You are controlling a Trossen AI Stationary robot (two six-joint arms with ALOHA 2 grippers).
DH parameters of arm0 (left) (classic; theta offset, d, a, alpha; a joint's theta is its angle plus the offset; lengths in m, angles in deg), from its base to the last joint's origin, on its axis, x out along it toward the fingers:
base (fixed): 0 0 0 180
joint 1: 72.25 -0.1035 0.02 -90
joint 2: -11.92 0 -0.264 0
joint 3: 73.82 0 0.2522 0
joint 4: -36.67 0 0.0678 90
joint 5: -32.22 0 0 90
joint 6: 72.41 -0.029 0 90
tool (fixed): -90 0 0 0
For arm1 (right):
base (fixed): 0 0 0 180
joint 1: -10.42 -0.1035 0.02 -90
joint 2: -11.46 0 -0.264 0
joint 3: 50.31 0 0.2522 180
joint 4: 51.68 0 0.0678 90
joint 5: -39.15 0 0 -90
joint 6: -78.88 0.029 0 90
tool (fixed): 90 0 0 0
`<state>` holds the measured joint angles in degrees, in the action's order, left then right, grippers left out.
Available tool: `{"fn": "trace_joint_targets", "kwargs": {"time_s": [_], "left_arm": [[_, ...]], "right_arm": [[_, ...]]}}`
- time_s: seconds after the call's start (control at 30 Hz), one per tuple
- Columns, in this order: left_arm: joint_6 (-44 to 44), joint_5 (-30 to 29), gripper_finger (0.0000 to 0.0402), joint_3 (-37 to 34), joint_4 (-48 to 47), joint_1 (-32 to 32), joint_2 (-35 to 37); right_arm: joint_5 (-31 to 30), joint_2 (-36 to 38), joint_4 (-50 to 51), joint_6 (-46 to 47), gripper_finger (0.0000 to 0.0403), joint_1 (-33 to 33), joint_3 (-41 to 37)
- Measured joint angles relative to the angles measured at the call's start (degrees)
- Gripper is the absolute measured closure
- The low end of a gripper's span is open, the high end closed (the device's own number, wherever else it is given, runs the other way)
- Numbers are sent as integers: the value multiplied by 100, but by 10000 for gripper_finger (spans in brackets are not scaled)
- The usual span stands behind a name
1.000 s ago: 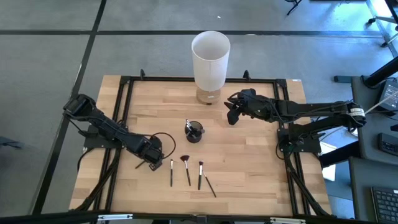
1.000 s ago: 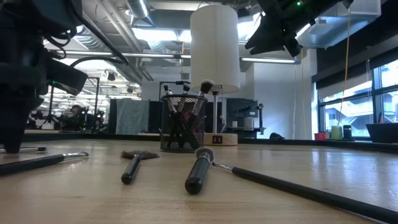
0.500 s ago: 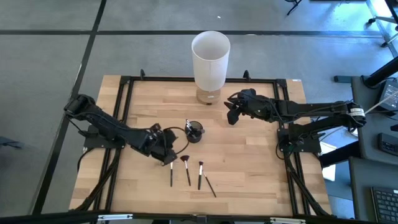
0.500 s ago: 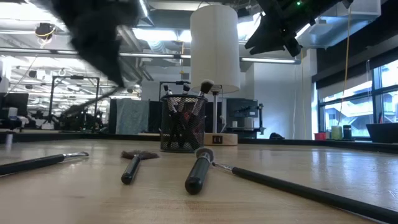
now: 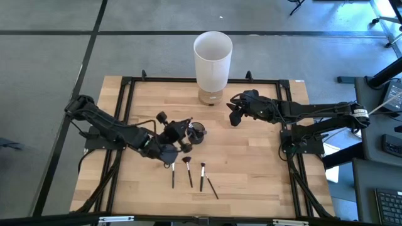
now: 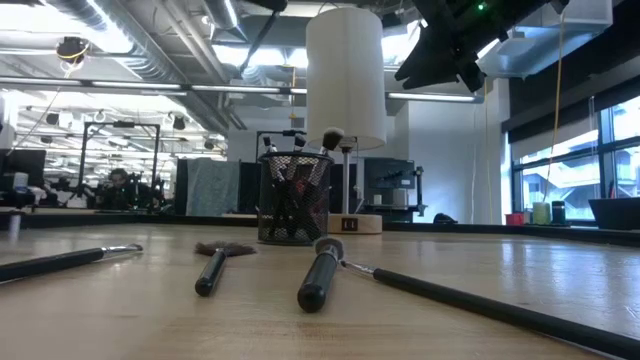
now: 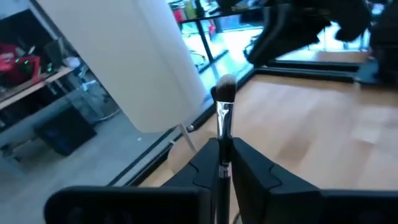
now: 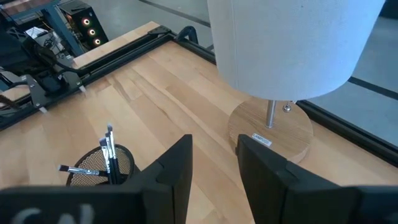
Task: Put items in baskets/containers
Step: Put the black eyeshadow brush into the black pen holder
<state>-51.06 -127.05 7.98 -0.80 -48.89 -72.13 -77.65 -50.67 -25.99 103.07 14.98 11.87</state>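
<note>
- High view: the left gripper, which a second before had hung low beside the loose makeup brushes, had swung up to just beside the dark mesh cup, clenched on one brush. Four brushes lay on the table near the cup, on its operator side. The right gripper had not shifted, waiting to the right of the cup and the white cylinder, holding nothing.
- Low view: the cup stood in front of the white cylinder, already bristling with brushes; the left arm, which had loomed in the foreground a moment earlier, was gone from it, leaving loose brushes in front of the cup.
- Left wrist view: the carried brush stood pinched between the fingers, pale tip outward. A pick seemed done, a drop due.
- Right wrist view: the right fingers stood parted and empty, the cup to the left of them, the white cylinder's base ahead.
</note>
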Motion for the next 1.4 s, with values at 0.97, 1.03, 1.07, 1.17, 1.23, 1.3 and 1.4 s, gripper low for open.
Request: {"fn": "trace_joint_targets", "kwargs": {"time_s": [0.97,1.03,1.07,1.17,1.23,1.3,1.4], "left_arm": [[-1398,3399,371,-2813,6110,-1701,-171],[-1410,3448,371,-2907,6343,-1710,-239],[-1411,3439,370,-2932,6340,-1718,-267],[-1445,3441,370,-2936,6363,-1752,-377],[-1458,3436,370,-2934,6380,-1760,-472],[-1463,3467,368,-2934,6339,-1797,-554],[-1454,3483,362,-2929,6407,-1850,-711]], "right_arm": [[-1,0,-7,-213,276,1,0],[-1,0,-20,-213,276,1,0],[0,0,-26,-213,276,2,0],[-1,0,-26,-217,276,2,0],[-3,0,-27,-240,276,2,0],[-1,0,-26,-271,276,1,0],[-1,0,-28,-320,276,0,0]]}}
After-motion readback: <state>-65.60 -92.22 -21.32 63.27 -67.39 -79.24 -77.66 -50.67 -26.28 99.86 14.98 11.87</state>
